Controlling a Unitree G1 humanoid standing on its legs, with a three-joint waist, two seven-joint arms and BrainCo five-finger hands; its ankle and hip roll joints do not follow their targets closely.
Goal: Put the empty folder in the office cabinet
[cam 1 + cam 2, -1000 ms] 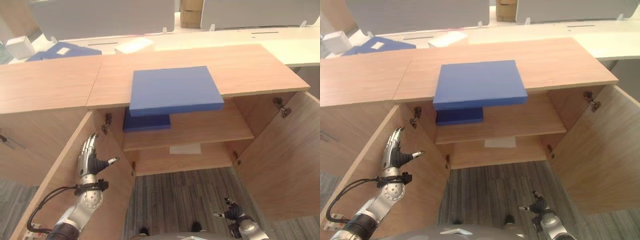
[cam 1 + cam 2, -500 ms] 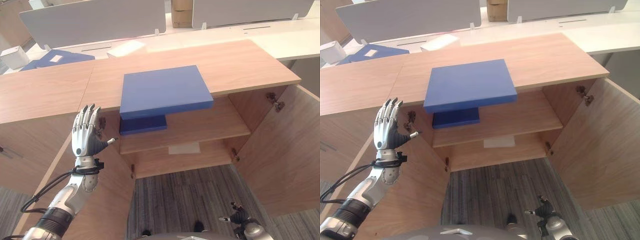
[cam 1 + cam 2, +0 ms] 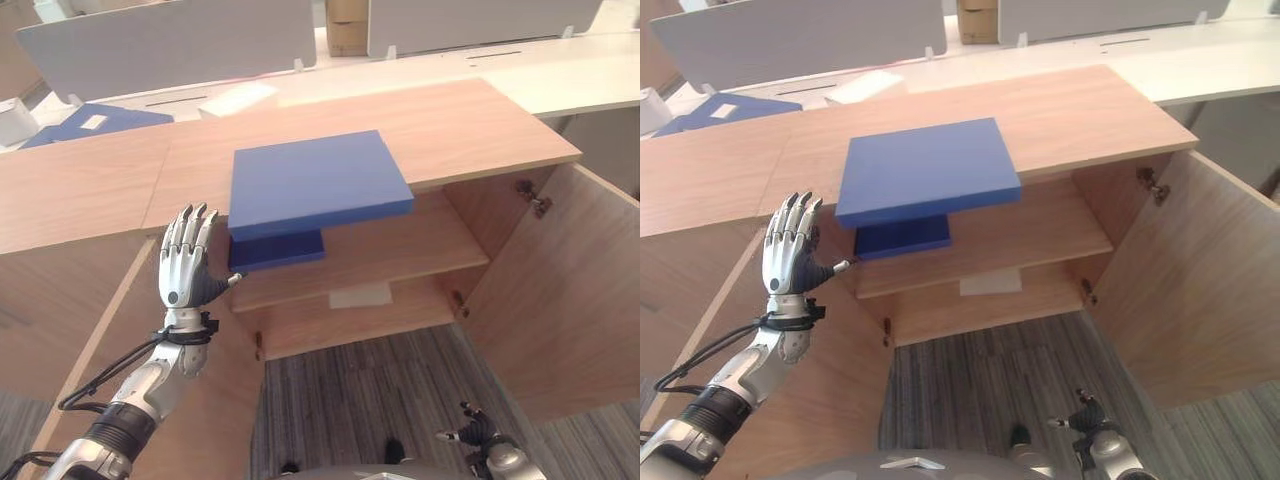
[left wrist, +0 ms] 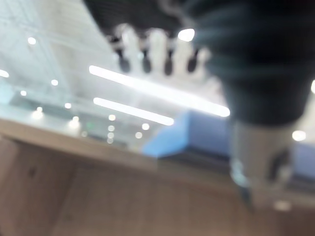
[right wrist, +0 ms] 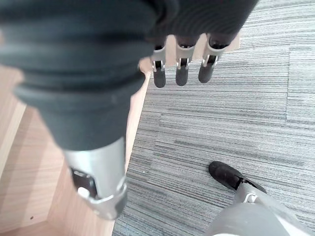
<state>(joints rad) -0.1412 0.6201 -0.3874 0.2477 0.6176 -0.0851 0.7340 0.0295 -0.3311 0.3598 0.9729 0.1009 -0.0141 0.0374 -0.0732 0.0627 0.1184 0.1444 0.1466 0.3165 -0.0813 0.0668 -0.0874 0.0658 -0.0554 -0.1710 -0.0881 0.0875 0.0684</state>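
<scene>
A flat blue folder [image 3: 315,185] lies on the wooden cabinet top [image 3: 480,120], its front edge hanging over the open cabinet. A second, darker blue folder [image 3: 278,250] sits on the upper shelf [image 3: 400,250] just under it. My left hand [image 3: 185,270] is raised and open, fingers straight up, palm toward the cabinet, just left of the top folder's front left corner and not touching it. In the left wrist view the folder [image 4: 206,132] shows past the fingers [image 4: 157,49]. My right hand [image 3: 475,430] hangs low over the carpet, fingers relaxed [image 5: 179,64], holding nothing.
Both cabinet doors stand open: the left door [image 3: 90,340] behind my left arm, the right door [image 3: 570,300] swung out wide. A white sheet [image 3: 360,295] lies on the lower shelf. Behind the cabinet a desk carries more blue folders [image 3: 90,118] and a white box [image 3: 238,97].
My left hand has risen from low beside the left door to the height of the upper shelf and come nearer the folder. The camera has shifted. The right hand stays low.
</scene>
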